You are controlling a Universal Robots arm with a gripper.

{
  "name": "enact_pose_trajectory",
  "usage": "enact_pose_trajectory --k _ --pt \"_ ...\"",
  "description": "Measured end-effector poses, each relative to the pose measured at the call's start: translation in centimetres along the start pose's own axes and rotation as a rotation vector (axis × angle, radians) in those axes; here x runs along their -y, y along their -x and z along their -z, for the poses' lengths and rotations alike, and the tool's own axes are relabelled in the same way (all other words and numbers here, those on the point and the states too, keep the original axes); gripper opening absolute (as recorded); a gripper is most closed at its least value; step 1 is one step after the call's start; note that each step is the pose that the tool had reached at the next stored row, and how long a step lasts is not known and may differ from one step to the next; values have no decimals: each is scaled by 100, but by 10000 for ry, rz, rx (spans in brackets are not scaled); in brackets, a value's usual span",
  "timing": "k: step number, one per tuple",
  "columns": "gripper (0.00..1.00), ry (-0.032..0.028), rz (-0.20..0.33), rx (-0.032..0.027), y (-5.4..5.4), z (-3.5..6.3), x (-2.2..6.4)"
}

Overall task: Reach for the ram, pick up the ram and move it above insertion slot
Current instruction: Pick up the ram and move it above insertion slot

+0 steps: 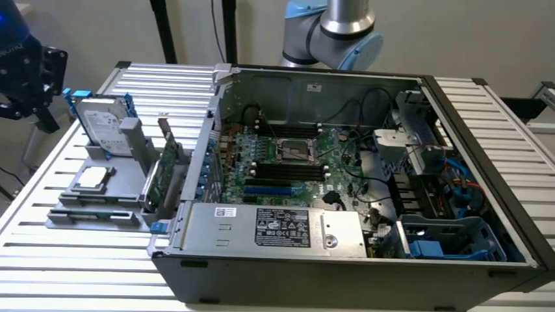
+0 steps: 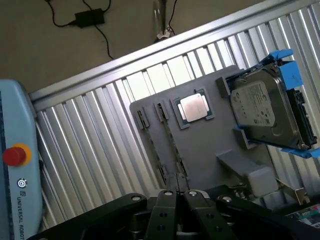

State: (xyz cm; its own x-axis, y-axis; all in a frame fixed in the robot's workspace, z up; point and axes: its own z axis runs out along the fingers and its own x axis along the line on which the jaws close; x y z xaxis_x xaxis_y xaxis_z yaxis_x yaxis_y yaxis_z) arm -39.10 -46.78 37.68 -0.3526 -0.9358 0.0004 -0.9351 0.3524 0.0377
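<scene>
The ram (image 2: pixel 170 142) stands on edge in a narrow slot of the grey holder (image 2: pixel 210 145) on the slatted bench (image 2: pixel 100 150), near the processor (image 2: pixel 194 107). The gripper (image 2: pixel 180 194) hangs above the holder, clear of the ram, its fingers (image 2: pixel 166 205) together and holding nothing.

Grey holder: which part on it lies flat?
The square silver processor lies flat, face up; the hard drive and green card stand on edge.
</scene>
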Motion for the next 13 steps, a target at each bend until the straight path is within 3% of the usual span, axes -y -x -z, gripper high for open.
enact_pose_trajectory --k 13 --pt "11 -47 2364 -72 0 -8 0"
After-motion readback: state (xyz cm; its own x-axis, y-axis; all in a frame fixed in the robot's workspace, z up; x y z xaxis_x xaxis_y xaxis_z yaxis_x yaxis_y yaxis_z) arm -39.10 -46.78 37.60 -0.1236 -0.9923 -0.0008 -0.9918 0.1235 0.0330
